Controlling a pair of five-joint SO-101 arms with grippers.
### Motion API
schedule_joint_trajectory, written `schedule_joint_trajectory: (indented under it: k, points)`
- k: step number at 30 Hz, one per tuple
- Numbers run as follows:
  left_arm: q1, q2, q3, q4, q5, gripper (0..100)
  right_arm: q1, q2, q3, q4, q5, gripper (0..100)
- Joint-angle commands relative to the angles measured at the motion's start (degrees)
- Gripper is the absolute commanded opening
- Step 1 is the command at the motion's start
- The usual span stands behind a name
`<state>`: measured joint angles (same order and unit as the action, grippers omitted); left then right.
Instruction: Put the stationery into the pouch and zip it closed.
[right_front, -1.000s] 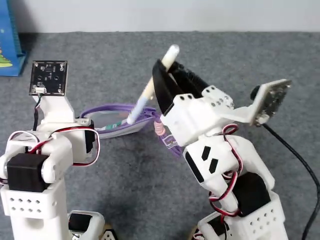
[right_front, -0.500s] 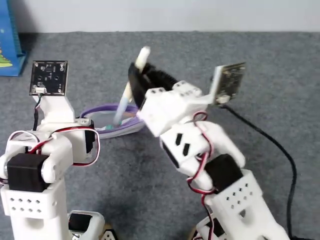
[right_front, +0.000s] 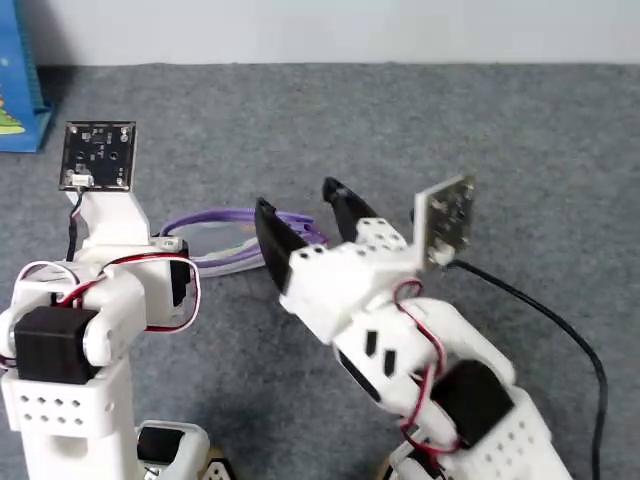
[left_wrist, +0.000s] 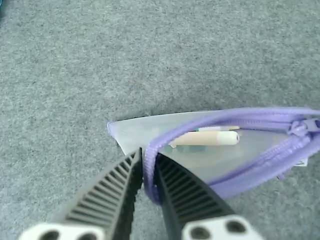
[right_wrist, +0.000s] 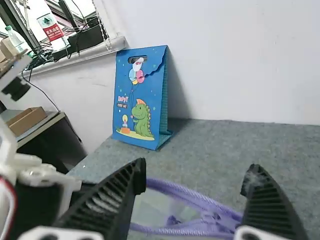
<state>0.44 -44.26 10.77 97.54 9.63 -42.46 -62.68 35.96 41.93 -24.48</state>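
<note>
On the grey felt tabletop (right_front: 500, 120), the left gripper (left_wrist: 145, 175) pinches the clear purple-zipped pouch (left_wrist: 135, 131) holding a white pen (left_wrist: 205, 138), and the right gripper (right_front: 296, 197) gapes empty, so zipping seems next: catch the purple slider (left_wrist: 300, 126).

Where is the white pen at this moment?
In the left wrist view, the white pen lies inside the clear pouch, beneath its open purple zipper edge. It is just beyond the left gripper, which pinches the pouch's rim.
</note>
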Motion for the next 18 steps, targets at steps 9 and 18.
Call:
schedule_joint_trajectory:
  k: [9, 18]
  points:
    - [0.2, 0.3, -0.3, 0.3, 0.4, 1, 7.7, -1.5, 0.4, 20.5, 0.6, 19.7]
    - [0.2, 0.3, -0.3, 0.3, 0.4, 1, 8.1, 13.5, 1.6, 21.1, 3.3, 19.7]
